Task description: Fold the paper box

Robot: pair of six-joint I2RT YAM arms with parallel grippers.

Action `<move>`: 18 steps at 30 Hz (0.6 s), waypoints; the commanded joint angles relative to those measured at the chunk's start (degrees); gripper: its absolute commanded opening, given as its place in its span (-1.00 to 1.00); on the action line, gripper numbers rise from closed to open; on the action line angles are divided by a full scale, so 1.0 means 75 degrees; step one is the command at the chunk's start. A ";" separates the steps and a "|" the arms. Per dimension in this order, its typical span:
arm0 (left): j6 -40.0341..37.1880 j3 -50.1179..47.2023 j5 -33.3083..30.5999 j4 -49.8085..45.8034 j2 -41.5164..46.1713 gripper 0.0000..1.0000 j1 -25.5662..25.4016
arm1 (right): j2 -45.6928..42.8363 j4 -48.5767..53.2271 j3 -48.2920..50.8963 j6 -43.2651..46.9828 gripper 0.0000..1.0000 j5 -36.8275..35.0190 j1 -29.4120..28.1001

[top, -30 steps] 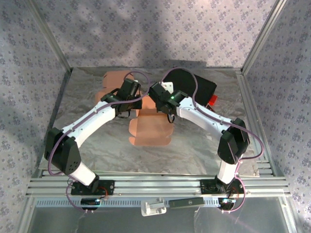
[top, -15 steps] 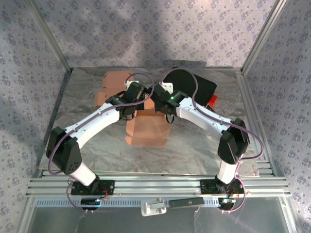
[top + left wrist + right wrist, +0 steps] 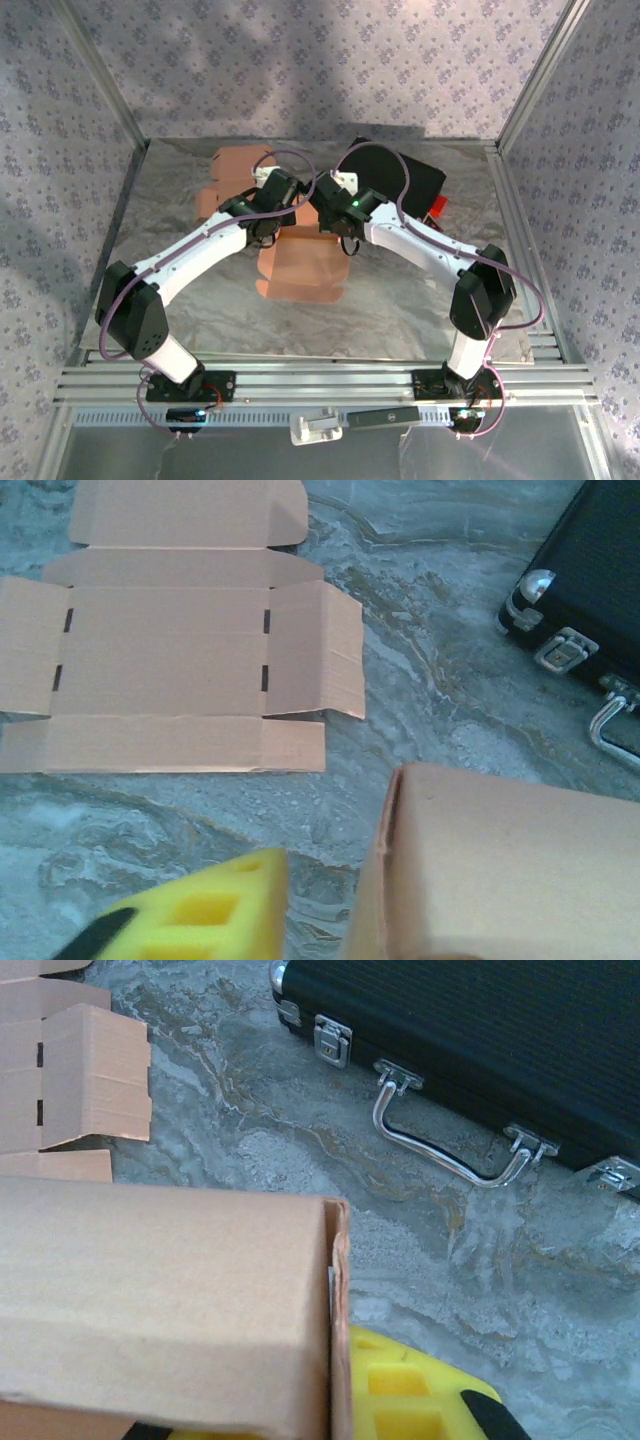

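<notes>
Table [image 3: 430, 290]: marbled grey top. Black case [image 3: 480, 1030] lies flat, far right. Flat cardboard sheet [image 3: 165, 650], unfolded, far left. Partly folded box [image 3: 300, 265] at mid-table, between both arms. right gripper [image 3: 325, 208] clamped on the box wall. left gripper [image 3: 288, 205] just beside the box; its yellow finger [image 3: 200, 910] stands off the wall, grip cannot be told.

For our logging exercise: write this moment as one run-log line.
paper box: partly folded | right gripper: shut on box wall | left gripper: beside box, grip unclear | flat blank, black case: farther back
</notes>
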State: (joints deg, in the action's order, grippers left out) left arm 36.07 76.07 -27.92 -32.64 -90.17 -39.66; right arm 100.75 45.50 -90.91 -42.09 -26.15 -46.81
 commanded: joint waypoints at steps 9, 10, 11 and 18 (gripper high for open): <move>0.0782 0.1175 -0.0388 -0.1780 0.0258 0.37 -0.0403 | -0.0075 0.0330 0.0145 -0.0519 -1.00 -0.0476 0.0027; 0.0854 0.1189 -0.0231 -0.1754 0.0339 0.38 -0.0406 | -0.0078 0.0322 0.0156 -0.0540 -1.00 -0.0463 0.0021; 0.0936 0.1200 -0.0136 -0.1746 0.0425 0.39 -0.0418 | -0.0068 0.0321 0.0166 -0.0574 -1.00 -0.0454 0.0032; 0.1965 0.0952 -0.0168 -0.1955 0.1460 0.36 -0.0830 | -0.0227 0.0092 0.0560 -0.1039 -1.00 0.0021 0.0323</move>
State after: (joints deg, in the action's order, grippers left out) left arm 45.84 82.87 -28.38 -45.01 -84.07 -44.05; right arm 100.57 46.06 -88.66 -46.57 -27.11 -45.91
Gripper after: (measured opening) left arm 0.684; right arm 0.088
